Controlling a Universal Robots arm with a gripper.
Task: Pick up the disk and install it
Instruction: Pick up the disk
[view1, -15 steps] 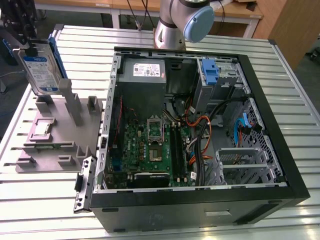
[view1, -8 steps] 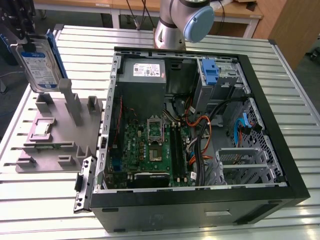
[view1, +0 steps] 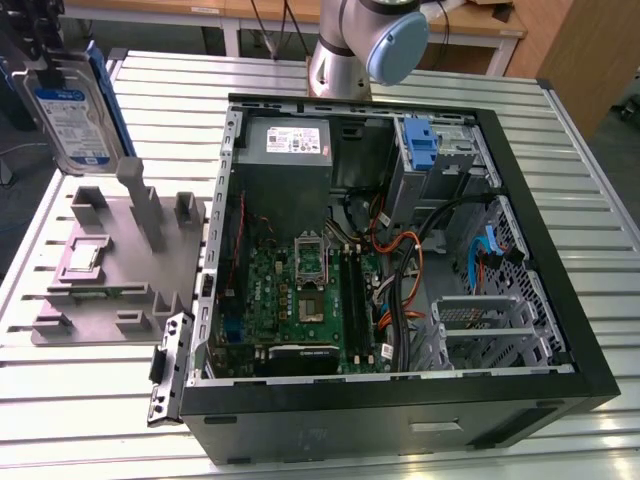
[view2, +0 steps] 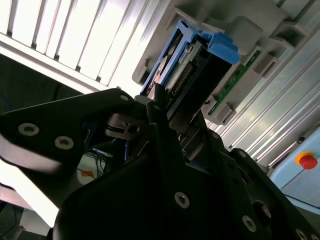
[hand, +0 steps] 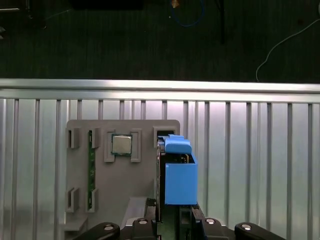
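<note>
Hanging upright at the upper left of the exterior view, the disk is clamped at its top edge by the gripper, jaws closed on it, above the grey fixture tray beside the open computer case.

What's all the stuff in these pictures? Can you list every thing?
disk: one, silver with blue rails, upright in the gripper, above the tray
tray: one, grey, on the table beside the computer case
chip: one, silver, in a tray pocket
computer case: one, black, open, on the table
circuit board: one, green, inside the case
power-supply box: one, grey, inside the case
bracket: one, blue, inside the case
table: one, silver slats, under everything
arm: one, grey with blue cap, behind the case
gripper: one, black, shut on the disk
</note>
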